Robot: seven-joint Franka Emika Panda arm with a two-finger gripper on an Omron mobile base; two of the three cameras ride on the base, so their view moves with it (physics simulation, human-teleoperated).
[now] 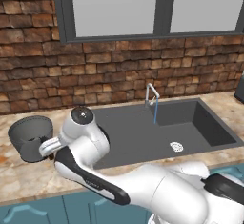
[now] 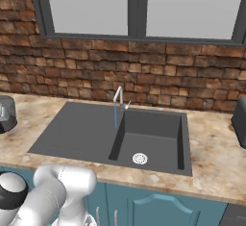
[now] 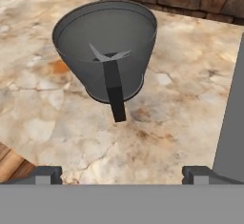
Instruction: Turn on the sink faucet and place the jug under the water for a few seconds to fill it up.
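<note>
The jug point(image 3: 105, 51) was seen upright on the table point(image 3: 181, 118), left of the sink point(image 1: 143, 137), its black handle turned toward the gripper point(image 3: 121, 173). The gripper was held spread wide and empty, just short of the handle. Water point(image 1: 155, 111) was noted running from the sink faucet point(image 1: 150, 94).

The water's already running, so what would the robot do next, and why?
Probably ease the open gripper forward onto the jug's handle and close. The water already falls from the sink faucet, while the jug stands ungrasped on the counter, handle facing the gripper.
</note>
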